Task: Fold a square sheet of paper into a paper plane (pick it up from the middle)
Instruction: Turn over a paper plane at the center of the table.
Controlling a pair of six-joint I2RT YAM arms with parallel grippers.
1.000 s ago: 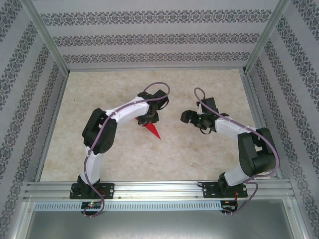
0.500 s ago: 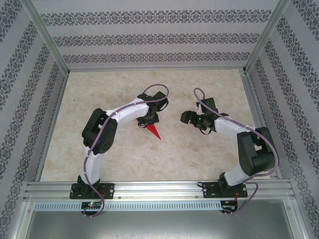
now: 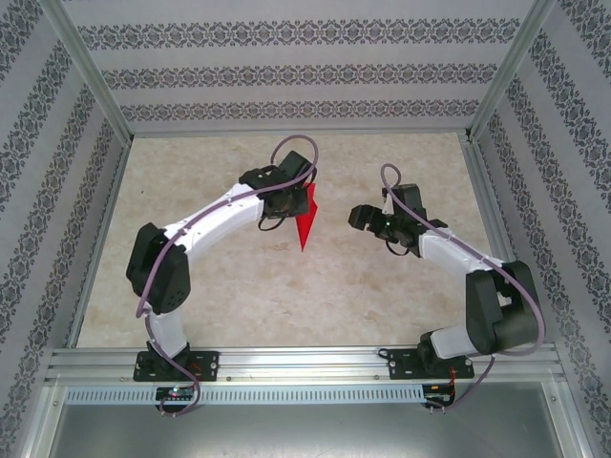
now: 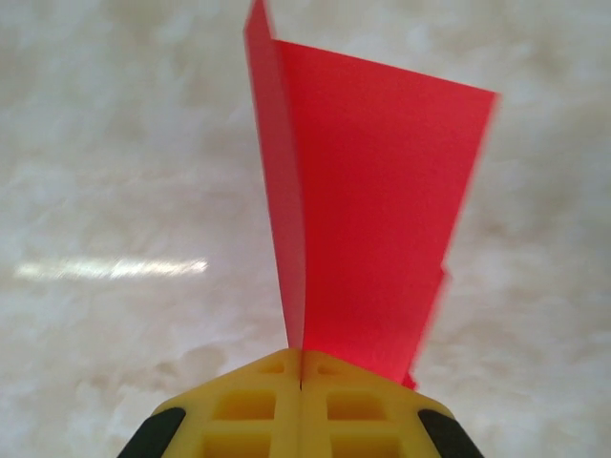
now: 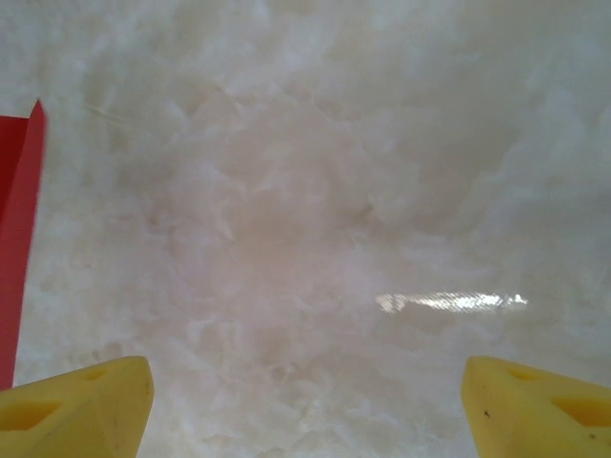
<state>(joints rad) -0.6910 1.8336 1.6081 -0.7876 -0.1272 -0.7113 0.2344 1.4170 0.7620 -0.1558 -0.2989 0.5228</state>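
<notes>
The paper plane [image 3: 305,221] is a slim red folded wedge, its tip pointing toward the near edge. My left gripper [image 3: 292,202] is shut on its fold, holding it over the table. In the left wrist view the yellow fingertips [image 4: 258,401] press together on the plane [image 4: 372,219], whose wings rise away from the left gripper [image 4: 301,367]. My right gripper [image 3: 359,218] stands open to the right of the plane, apart from it. Nothing lies between the yellow fingers [image 5: 86,401] of the right gripper [image 5: 305,401]; a strip of the plane [image 5: 14,239] shows at the left edge. The square sheet of paper is folded into the plane.
The beige marbled tabletop [image 3: 239,286] is ringed by aluminium frame posts [image 3: 100,95] and patterned walls [image 3: 286,67]. A metal rail [image 3: 305,363] with both arm bases runs along the near edge.
The left jaws have shut on the plane. The left arm has stretched farther from its base, carrying the plane up and slightly right. The right gripper has shifted a little and stays open.
</notes>
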